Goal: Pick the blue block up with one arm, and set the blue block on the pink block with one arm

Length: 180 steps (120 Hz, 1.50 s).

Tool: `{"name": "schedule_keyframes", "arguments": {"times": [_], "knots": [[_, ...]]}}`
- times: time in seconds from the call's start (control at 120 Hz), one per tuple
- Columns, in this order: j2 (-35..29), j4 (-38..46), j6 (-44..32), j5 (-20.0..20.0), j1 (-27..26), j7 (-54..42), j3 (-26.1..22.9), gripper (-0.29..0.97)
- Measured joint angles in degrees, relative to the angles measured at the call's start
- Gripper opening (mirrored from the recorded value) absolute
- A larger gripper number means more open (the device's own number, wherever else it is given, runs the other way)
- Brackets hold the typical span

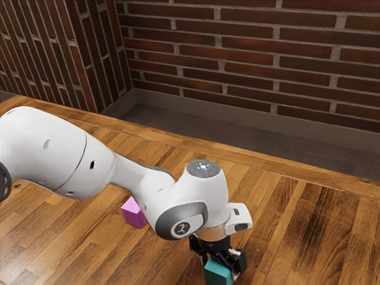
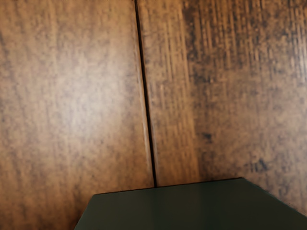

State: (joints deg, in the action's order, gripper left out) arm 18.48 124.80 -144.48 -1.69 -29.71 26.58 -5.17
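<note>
The blue block (image 1: 217,274), teal in colour, sits at the exterior view's bottom edge, right under my hand. My gripper (image 1: 219,265) is down over it, with a black finger pressed on each side, so it is shut on the block. In the wrist view the block's dark top (image 2: 192,206) lies just under the hand, with wooden planks beyond it. The pink block (image 1: 134,212) rests on the table to the exterior view's left of the gripper, about a hand's width away, partly hidden behind my forearm.
The wooden table (image 1: 309,225) stretches to the exterior view's right of the gripper. Its far edge (image 1: 261,155) runs along a grey floor strip below a brick wall. My white arm (image 1: 89,163) crosses from the exterior view's left.
</note>
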Motion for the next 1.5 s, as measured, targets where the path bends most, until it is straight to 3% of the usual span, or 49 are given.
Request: {"name": "schedule_keyframes", "arguments": {"times": [0.1,0.392,0.692,0.975,1.042,1.25,1.5], "knots": [[-0.12,-0.01,0.04,0.68,-0.01,0.34,-0.01,0.46],[-4.5,0.29,0.75,2.91,1.26,1.17,0.71,0.35],[-16.61,4.45,7.25,8.29,18.78,2.16,1.04,0.34],[-20.26,8.3,12.16,8.97,34.35,1.57,1.04,0.34],[-21.62,9.53,12.63,9.09,40.61,1.42,-4.36,0.34],[-21.59,9.44,13.32,9.27,31.08,0.74,-7.51,0.34],[-17.12,5.38,13.56,9.36,35.48,-1.1,-7.67,0.34]]}}
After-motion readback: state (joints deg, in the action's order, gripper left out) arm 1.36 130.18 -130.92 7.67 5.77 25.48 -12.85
